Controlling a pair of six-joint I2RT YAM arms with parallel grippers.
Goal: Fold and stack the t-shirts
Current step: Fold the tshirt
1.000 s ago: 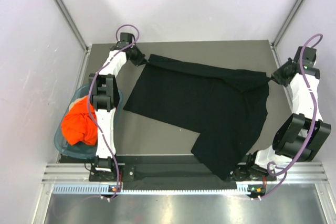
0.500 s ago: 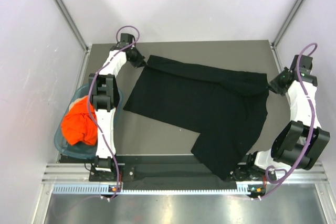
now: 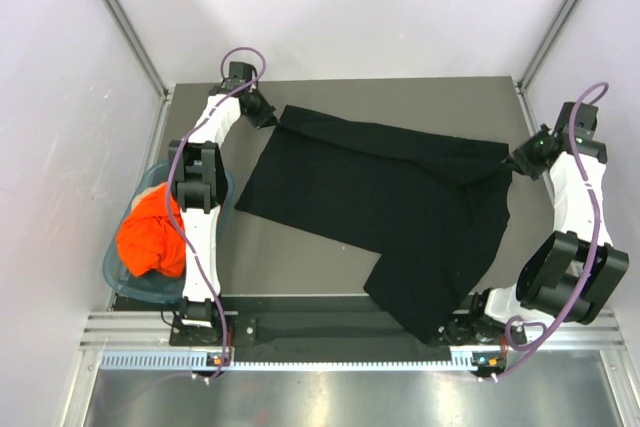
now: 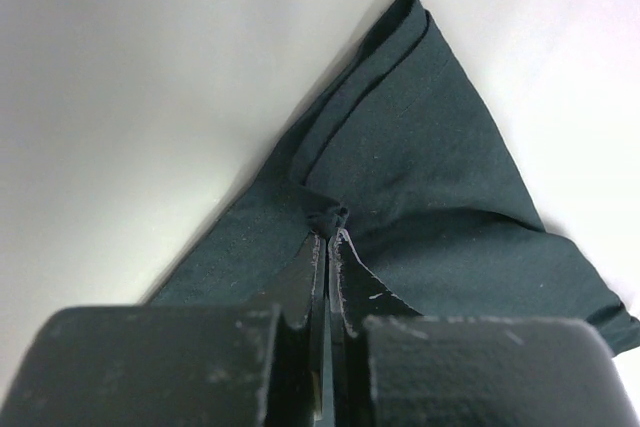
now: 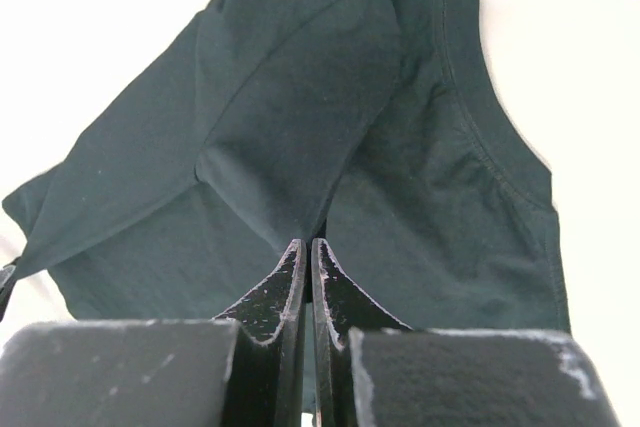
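The grey surface (image 3: 300, 257) carries the black shirt (image 3: 400, 197), spread across its middle. The left hand (image 3: 268, 118) pinches its far-left corner tight, and the right hand (image 3: 517, 155) its right edge. The orange shirt (image 3: 148, 232), half hidden behind the left arm, fills a basket (image 3: 115, 272) at left.

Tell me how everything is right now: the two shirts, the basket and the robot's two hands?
Black shirt: spread out on the table, not neatly folded yet, held at its two far corners.
Orange shirt: bunched up, unfolded, in the basket.
Basket: upright at the table's left edge, holding the orange shirt.
Left hand: shut, pinching the black shirt.
Right hand: shut, pinching the black shirt.
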